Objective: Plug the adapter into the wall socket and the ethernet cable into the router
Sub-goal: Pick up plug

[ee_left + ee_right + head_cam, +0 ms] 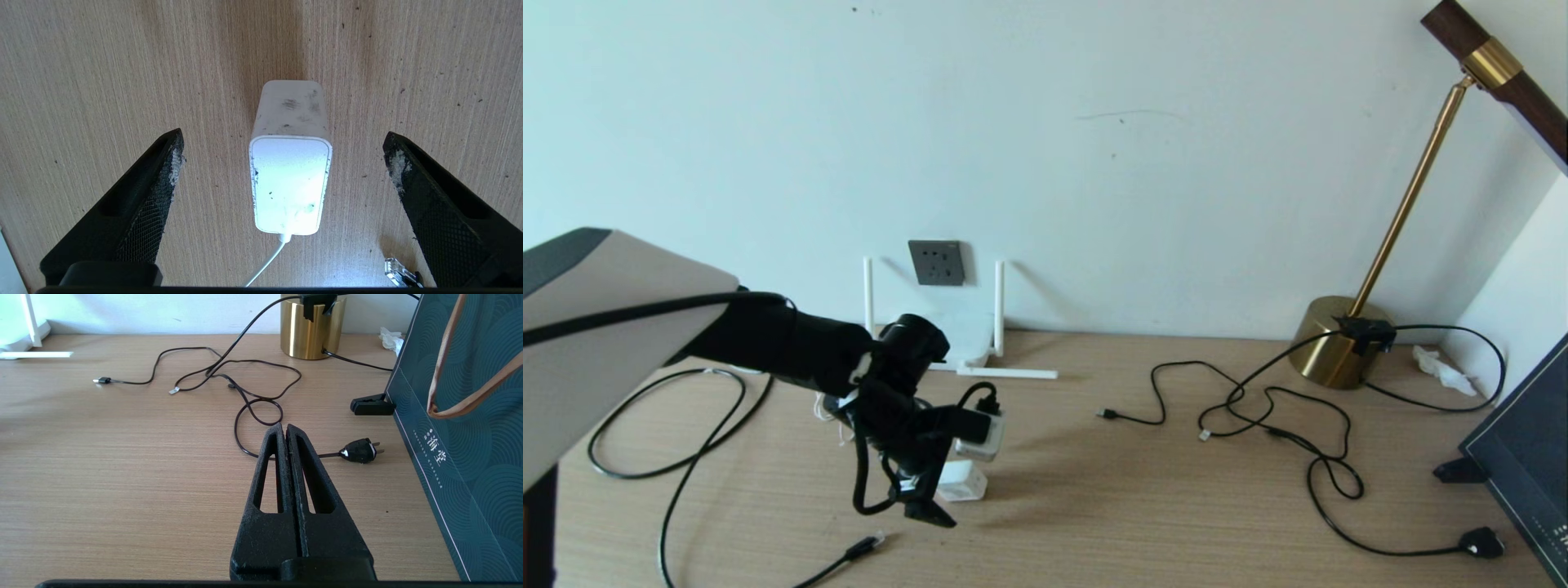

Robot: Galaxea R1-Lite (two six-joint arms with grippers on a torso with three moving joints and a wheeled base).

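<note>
The white adapter stands on the wooden table under my left gripper, its thin white cord trailing back. That gripper is open, with a black finger on each side of the adapter and clear of it. From the head view, the left gripper hangs over the adapter at the table's middle left. The ethernet cable's clear-tipped plug lies just in front of it, also visible as the ethernet plug. The dark grey wall socket sits above the white router, which the arm partly hides. My right gripper is shut and empty.
Thin black cords sprawl across the right of the table, ending in a small black plug. A brass lamp base stands at the back right. A dark green bag stands close beside the right gripper.
</note>
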